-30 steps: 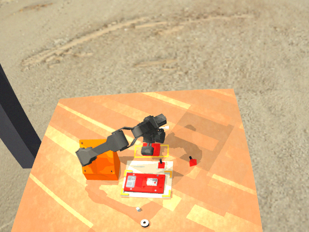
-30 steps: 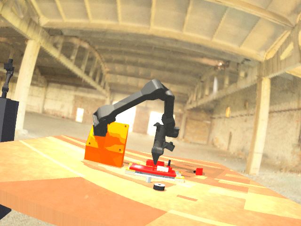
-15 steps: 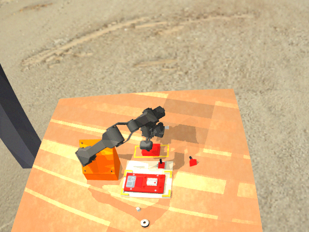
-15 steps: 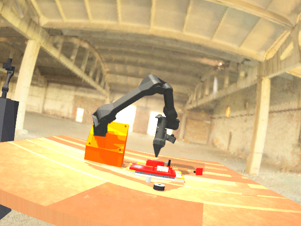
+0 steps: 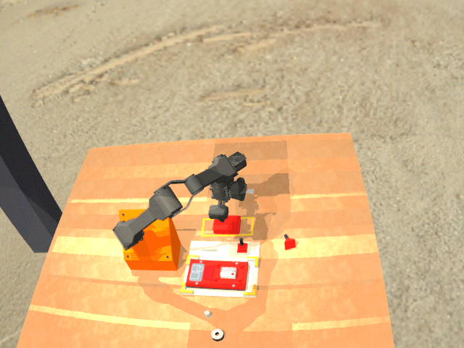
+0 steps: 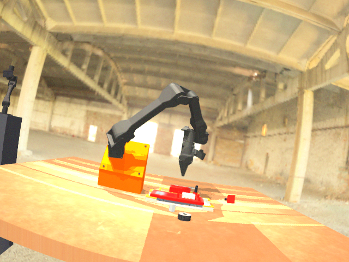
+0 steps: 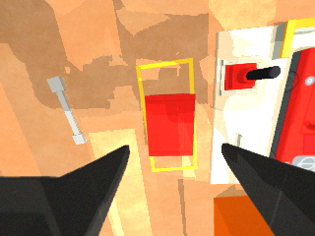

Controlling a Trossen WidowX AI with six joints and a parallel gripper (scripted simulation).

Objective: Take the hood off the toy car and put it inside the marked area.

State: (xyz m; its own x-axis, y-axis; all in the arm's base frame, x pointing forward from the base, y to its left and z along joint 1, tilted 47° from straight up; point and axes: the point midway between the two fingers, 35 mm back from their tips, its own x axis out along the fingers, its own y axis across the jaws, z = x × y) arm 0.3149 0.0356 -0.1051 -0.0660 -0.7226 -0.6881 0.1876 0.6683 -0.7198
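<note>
Hall: you see an old vaulted ceiling (image 6: 180,30) and concrete columns (image 6: 298,143).
Floor: sandy ground (image 5: 262,75).
Table: orange wooden top (image 6: 70,214).

Matt red hood (image 7: 169,124), wood-grain table (image 5: 322,262)

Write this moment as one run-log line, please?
gripper: open, empty, raised | hood: on table inside yellow marked area | contact: none | car: on white base
</note>
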